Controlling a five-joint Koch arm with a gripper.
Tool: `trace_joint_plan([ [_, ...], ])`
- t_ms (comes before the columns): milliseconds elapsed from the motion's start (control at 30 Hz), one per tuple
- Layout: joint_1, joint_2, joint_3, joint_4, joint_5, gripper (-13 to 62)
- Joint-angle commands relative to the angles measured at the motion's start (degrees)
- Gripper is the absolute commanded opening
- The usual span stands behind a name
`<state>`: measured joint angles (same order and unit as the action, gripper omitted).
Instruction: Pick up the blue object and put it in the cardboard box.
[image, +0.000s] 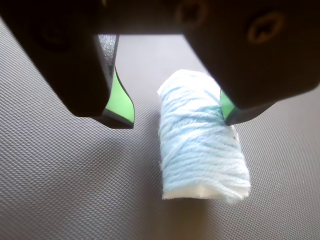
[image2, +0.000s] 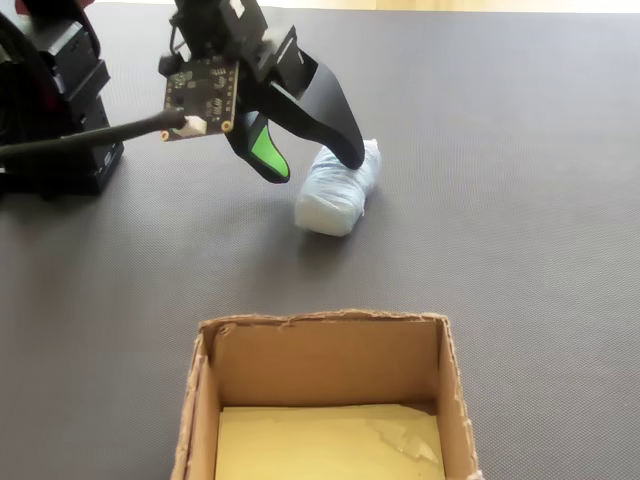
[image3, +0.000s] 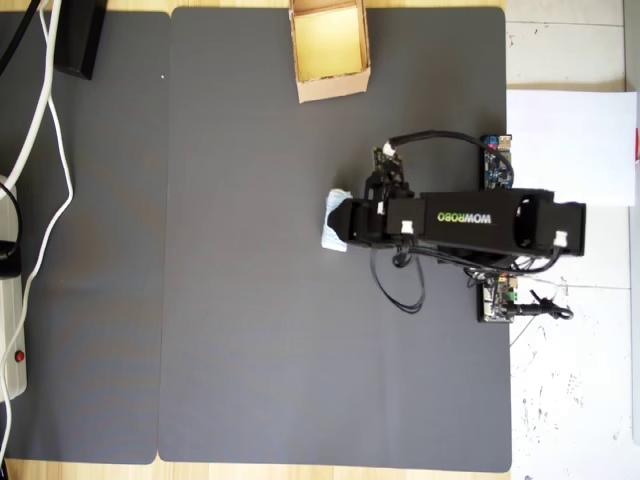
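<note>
Wrist view, nearest: black gripper (image: 177, 117) with green-padded fingertips (image: 121, 100) spread wide, holding nothing. Pale light-blue cylindrical yarn roll (image: 202, 137) lying on its side on the dark grey textured mat (image: 60, 190), under the gap between the jaws and off-centre: right-hand tip at the roll's upper right edge, contact not determinable; left-hand tip clearly apart from it, bare mat between. Yarn winding and frayed near end visible only here.

Fixed view: small tan cardboard box (image2: 205, 400) with yellowish floor in the foreground, nothing inside. Farther back, roll (image2: 340, 190) on the mat (image2: 520, 200), well apart from the box. Gripper (image2: 315, 165) angled down from the upper left, one tip in front of the roll's far end, the other beside the roll at left. Exposed circuit board (image2: 200, 95) on the wrist.

Overhead view: arm (image3: 470, 222) extended horizontally from the base at right, toward the left. Roll (image3: 330, 215) partly covered by the gripper (image3: 338, 222), its left side and both ends showing. Box (image3: 330, 50) at the mat's top edge. White cables (image3: 45, 130) at far left.
</note>
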<state>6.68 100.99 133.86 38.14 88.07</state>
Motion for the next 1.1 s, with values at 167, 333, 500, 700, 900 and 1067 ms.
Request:
trace_joint_plan([
  [167,-0.18,-4.92,-5.1,-4.22,5.8,33.0],
  [333,-0.53,-7.82,-6.24,-6.33,5.89,30.2],
  [500,-0.35,-8.09,-4.83,-12.22,6.24,16.7],
  [700,-0.35,-7.38,-1.93,-23.64,7.03,2.6],
  [900,-0.62,-5.36,2.72,-36.21,7.38,2.6],
  [1067,-0.88,1.23,10.46,-44.3,7.65,2.6],
])
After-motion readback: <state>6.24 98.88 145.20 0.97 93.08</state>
